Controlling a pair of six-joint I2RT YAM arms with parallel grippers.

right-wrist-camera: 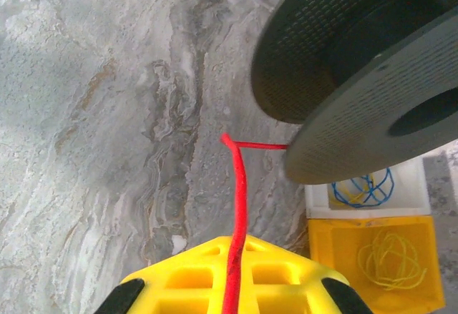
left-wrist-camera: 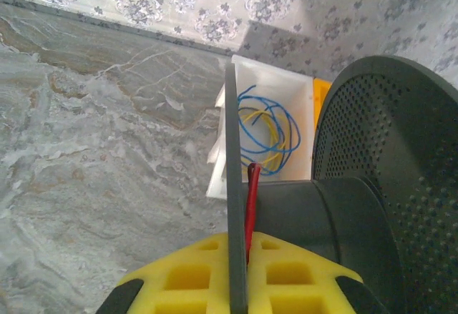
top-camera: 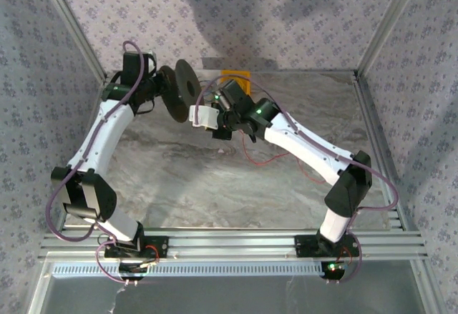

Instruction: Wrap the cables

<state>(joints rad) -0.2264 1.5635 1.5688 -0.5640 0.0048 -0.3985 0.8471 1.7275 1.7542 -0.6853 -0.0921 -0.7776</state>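
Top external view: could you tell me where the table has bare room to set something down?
Free: the broad marble middle of the table, bordered by the left arm, right arm and near rail. Also the far right corner. Crowded: far centre, with black spool, yellow bin and red cable.

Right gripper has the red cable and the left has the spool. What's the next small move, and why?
Probably swing the right gripper around the black spool to lay one turn on its core. The red cable leaves its shut jaws, kinks sideways and meets the spool at a flange edge, while the left gripper clamps a flange, steadying it.
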